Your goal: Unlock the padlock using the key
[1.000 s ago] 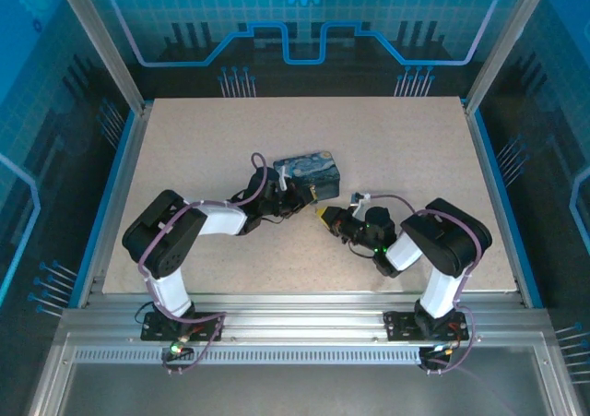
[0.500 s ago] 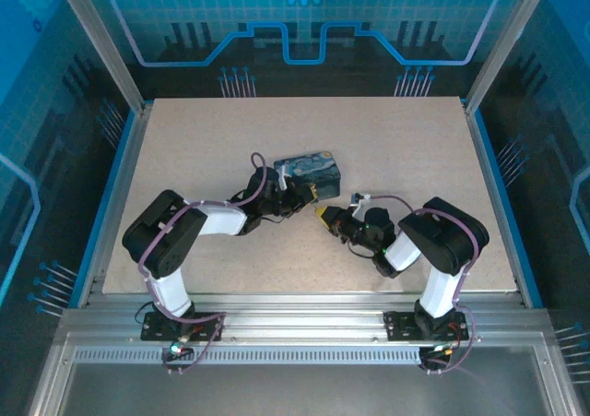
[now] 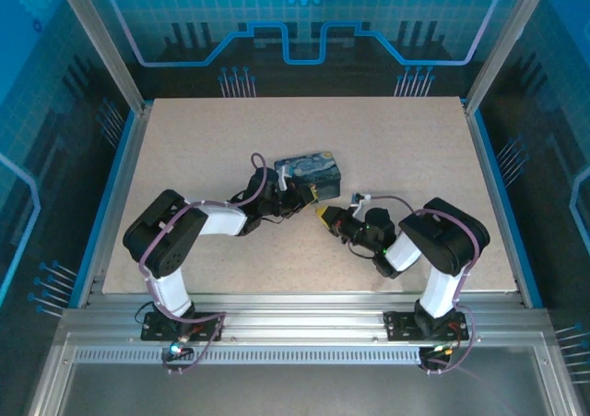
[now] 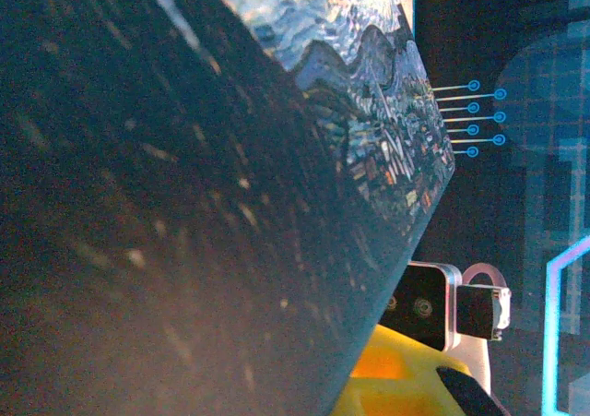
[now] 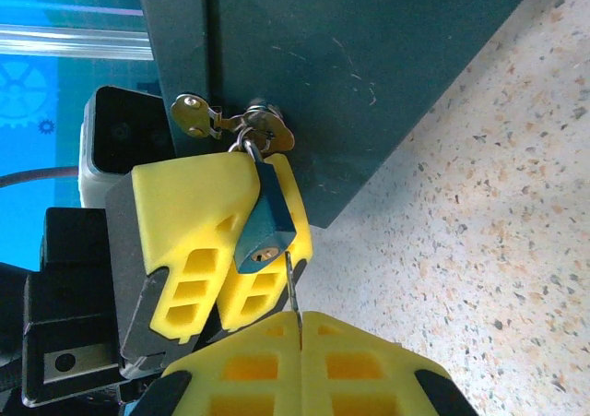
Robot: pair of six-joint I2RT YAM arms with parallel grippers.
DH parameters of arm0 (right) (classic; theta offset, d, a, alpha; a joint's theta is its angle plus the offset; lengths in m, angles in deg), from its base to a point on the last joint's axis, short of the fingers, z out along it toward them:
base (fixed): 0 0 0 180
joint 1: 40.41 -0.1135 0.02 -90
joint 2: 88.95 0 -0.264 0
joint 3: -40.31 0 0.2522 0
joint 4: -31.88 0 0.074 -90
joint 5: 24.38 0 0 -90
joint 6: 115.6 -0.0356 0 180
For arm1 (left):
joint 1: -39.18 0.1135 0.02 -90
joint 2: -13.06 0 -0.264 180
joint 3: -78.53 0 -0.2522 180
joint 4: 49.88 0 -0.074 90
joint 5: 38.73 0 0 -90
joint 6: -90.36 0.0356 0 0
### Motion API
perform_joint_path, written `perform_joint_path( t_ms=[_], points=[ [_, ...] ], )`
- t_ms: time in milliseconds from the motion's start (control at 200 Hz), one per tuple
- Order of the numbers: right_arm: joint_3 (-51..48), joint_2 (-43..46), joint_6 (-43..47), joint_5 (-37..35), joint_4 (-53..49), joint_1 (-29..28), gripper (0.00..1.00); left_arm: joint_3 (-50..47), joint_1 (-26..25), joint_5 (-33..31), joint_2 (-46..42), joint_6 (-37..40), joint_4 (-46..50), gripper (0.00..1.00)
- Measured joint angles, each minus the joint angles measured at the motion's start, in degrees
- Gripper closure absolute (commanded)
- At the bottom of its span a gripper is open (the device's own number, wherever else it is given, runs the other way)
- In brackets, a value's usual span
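1. Over the last second the right hand (image 3: 324,215) had stayed almost still near the painted tin box (image 3: 309,170). The left hand (image 3: 297,197) had kept its place against the box front.
2. The right hand was closed on the key (image 5: 290,282). Its two yellow pads met around the bow, and the thin blade stuck straight out ahead of the fingertips.
3. The padlock (image 5: 263,215) hung just ahead of that hand from the hasp (image 5: 263,128) on the box's dark side wall, with its keyhole end turned back toward the right hand.
4. The left hand appeared to be closed on the padlock. Its yellow fingers (image 5: 198,222) showed on both sides of the lock body and held it off the desk (image 5: 498,231).
5. In the right wrist view the blade tip stood just beside the keyhole, slightly off to one side of it. It did not look to have entered.
6. I judged that the task had come to the insertion step, with the lock steadied, the key presented and the shackle not yet released.
7. The next move probably called for a fine sideways correction before pushing in, then a turn. The blade was thin, so an off-line push risked skating off the lock face or twisting the key in the pads.
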Motion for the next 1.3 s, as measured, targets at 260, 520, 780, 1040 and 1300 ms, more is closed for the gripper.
perform_joint_path(
  t_ms=[260, 520, 780, 1040, 1300],
  points=[
    [-0.55, 2.14, 0.02, -0.2, -0.07, 0.0, 1.0, -0.04, 0.0, 0.0, 0.0, 0.0, 0.0, 1.0],
    [-0.55, 2.64, 0.04, -0.17, -0.66, 0.0, 1.0, -0.04, 0.0, 0.02, 0.0, -0.04, 0.0, 1.0],
    [-0.55, 1.33, 0.02, -0.17, -0.63, 0.0, 1.0, -0.09, 0.0, 0.02, 0.0, -0.46, -0.04, 1.0],
    [0.15, 1.33, 0.04, -0.15, -0.68, 0.0, 1.0, -0.09, 0.11, 0.17, 0.13, -1.09, -0.52, 1.0],
    [0.22, 1.33, 0.02, -0.17, -0.68, 0.0, 1.0, -0.09, 0.13, 0.46, 0.44, -1.36, -1.4, 1.0]
  ],
)
